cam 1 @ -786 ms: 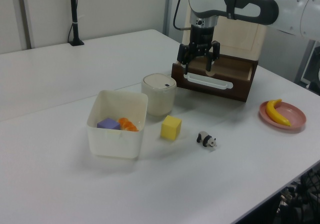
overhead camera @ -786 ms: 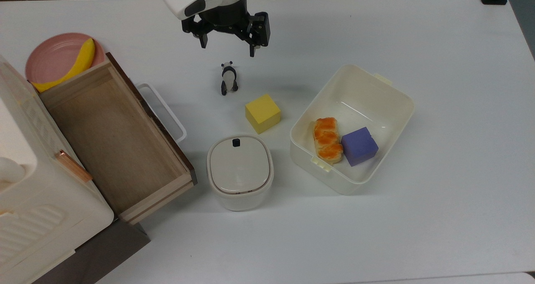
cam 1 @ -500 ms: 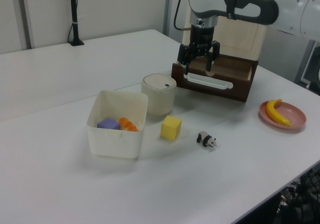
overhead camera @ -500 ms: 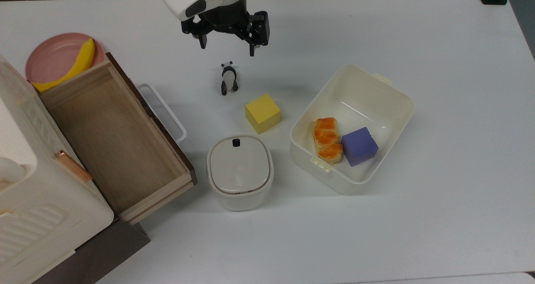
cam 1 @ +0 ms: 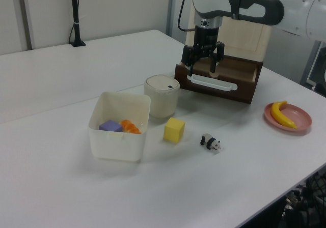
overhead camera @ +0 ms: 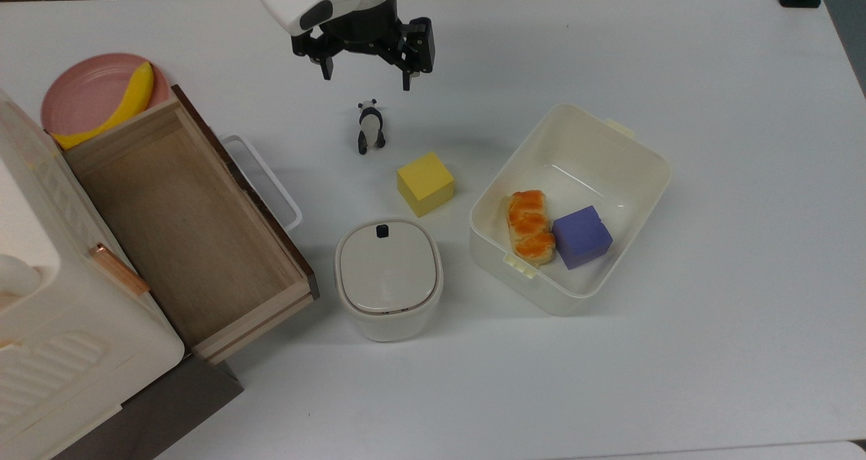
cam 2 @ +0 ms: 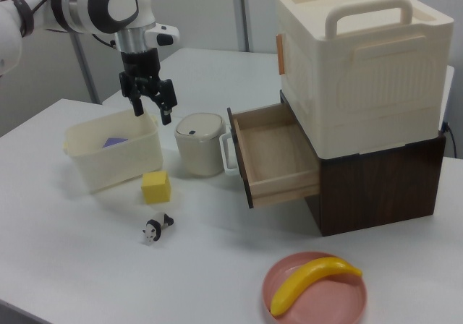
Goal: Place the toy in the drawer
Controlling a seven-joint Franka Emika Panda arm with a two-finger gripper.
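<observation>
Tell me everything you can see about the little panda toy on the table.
The panda toy is a tiny black-and-white figurine, smooth and glossy like plastic. It stands on its four legs on the bare white table, head toward the top view's top. Nothing touches it. The yellow cube sits close by but apart, the open drawer farther off. The open gripper hangs above the table near it, not in contact.

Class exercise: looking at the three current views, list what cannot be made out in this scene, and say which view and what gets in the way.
- Lidded cream pot: contents hidden by its lid in the top view.
- Purple cube: mostly hidden behind the cream bin wall in the right view.
- Toy: facial detail too small in the left view.
- Cabinet: cut off by the top view's left edge.
</observation>
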